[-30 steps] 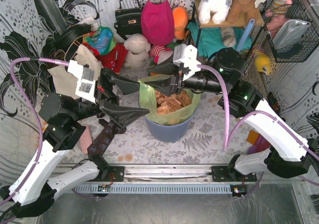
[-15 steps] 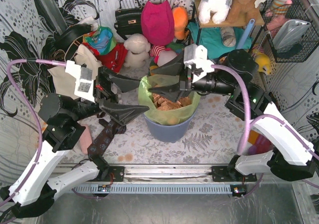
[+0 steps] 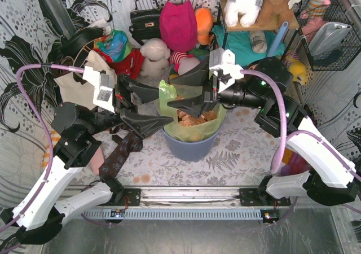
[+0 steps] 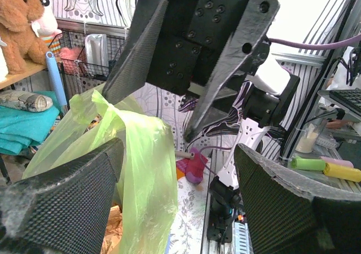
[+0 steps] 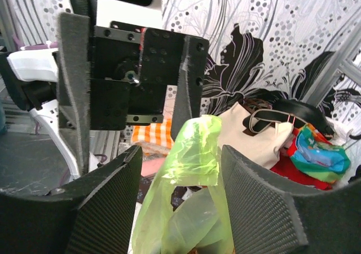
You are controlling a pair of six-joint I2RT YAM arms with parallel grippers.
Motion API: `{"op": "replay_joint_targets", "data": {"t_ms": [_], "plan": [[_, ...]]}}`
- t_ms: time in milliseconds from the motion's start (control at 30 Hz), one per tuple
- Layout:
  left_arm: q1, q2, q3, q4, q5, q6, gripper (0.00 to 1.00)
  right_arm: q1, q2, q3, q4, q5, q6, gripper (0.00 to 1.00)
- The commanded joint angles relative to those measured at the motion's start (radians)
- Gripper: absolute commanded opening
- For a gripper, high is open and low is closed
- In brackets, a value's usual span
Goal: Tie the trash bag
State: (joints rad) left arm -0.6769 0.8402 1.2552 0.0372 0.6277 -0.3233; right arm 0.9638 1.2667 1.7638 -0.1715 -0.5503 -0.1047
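Note:
The lime-green trash bag (image 3: 194, 131) sits in a blue-grey bin (image 3: 189, 148), with orange-brown crumpled paper showing inside. Its left rim stands up as a flap (image 3: 164, 90). My left gripper (image 3: 164, 107) is open at the bag's left side, and the bag (image 4: 141, 163) hangs against its left finger (image 4: 67, 192). My right gripper (image 3: 175, 92) is open and reaches across the bag from the right. The flap (image 5: 197, 147) stands between its fingers (image 5: 107, 203), and I cannot tell if they touch it. The two grippers face each other closely.
A cream tote bag (image 3: 76, 90) lies at the left, also visible in the right wrist view (image 5: 254, 141). Handbags and plush toys (image 3: 177, 25) crowd the back. A shelf (image 3: 254, 34) and wire basket (image 3: 327, 36) stand at the right. A dark patterned cloth (image 3: 115, 158) lies left of the bin.
My left gripper has moved right, closer to the bag's left rim. My right gripper drew back a little to the right and up, still open over the bag.

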Motion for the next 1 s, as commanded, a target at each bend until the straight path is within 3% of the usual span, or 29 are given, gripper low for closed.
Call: {"op": "replay_joint_targets", "data": {"t_ms": [0, 133, 267, 433, 567, 633, 767, 967], "plan": [[0.006, 0.001, -0.007, 0.039, -0.012, 0.026, 0.88, 0.004, 0.019, -0.017, 0.057, 0.073, 0.029, 0.56], [0.006, 0.004, 0.017, -0.019, -0.012, 0.054, 0.88, 0.002, 0.025, -0.027, 0.078, 0.118, 0.023, 0.4], [0.005, -0.01, 0.083, -0.164, -0.043, 0.13, 0.88, 0.002, 0.018, -0.041, 0.128, 0.139, -0.003, 0.02], [0.006, -0.084, 0.127, -0.328, -0.264, 0.244, 0.91, 0.002, 0.022, -0.035, 0.145, 0.14, -0.021, 0.0], [0.005, -0.132, 0.064, -0.277, -0.427, 0.305, 0.93, 0.002, 0.032, -0.021, 0.135, 0.116, -0.02, 0.0], [0.005, -0.126, 0.036, -0.219, -0.423, 0.324, 0.95, 0.002, 0.036, -0.015, 0.133, 0.111, -0.016, 0.0], [0.006, -0.062, 0.012, -0.083, -0.28, 0.348, 0.97, 0.001, 0.042, -0.003, 0.121, 0.074, -0.01, 0.0], [0.005, 0.074, 0.054, -0.002, -0.177, 0.368, 0.98, 0.002, 0.039, 0.0, 0.122, 0.062, -0.008, 0.0]]}}
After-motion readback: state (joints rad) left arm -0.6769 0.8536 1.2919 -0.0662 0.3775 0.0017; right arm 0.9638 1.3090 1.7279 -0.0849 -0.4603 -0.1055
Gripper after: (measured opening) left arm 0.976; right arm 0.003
